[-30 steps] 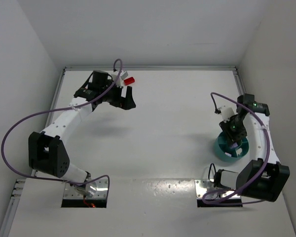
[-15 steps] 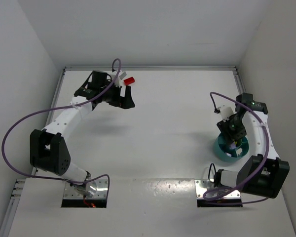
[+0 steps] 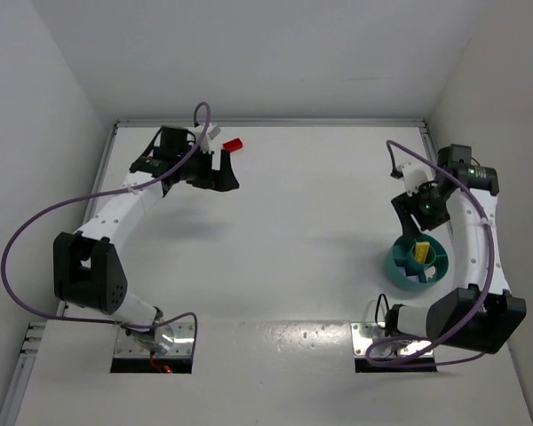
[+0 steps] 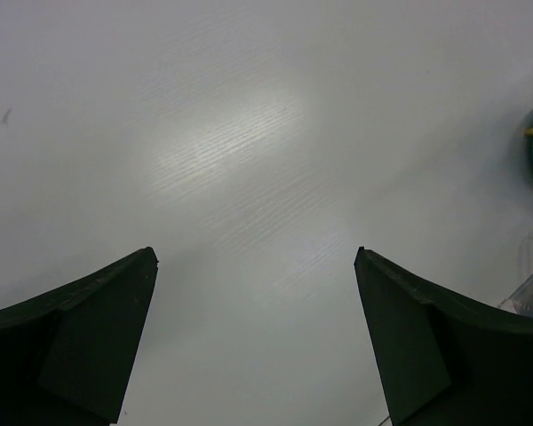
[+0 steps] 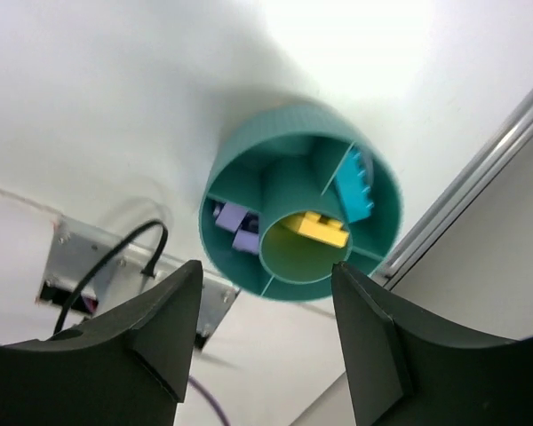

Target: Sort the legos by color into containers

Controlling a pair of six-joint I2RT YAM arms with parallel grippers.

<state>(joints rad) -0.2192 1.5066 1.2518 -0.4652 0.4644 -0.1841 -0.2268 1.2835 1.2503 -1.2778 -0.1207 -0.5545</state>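
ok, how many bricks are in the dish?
5: a yellow brick in the dish's centre ring, a cyan brick in one outer compartment, two pale bricks in another, a white brick in a third. The walls may hide more.

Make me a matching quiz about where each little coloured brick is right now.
Things:
1. yellow brick
2. cyan brick
3. pale purple bricks
4. red brick

Places:
A. on the table, far from the teal dish
B. inside the dish's central ring
C. outer compartment, left side in the right wrist view
D. outer compartment, right side in that view

Pairs: 1-B, 2-D, 3-C, 4-A
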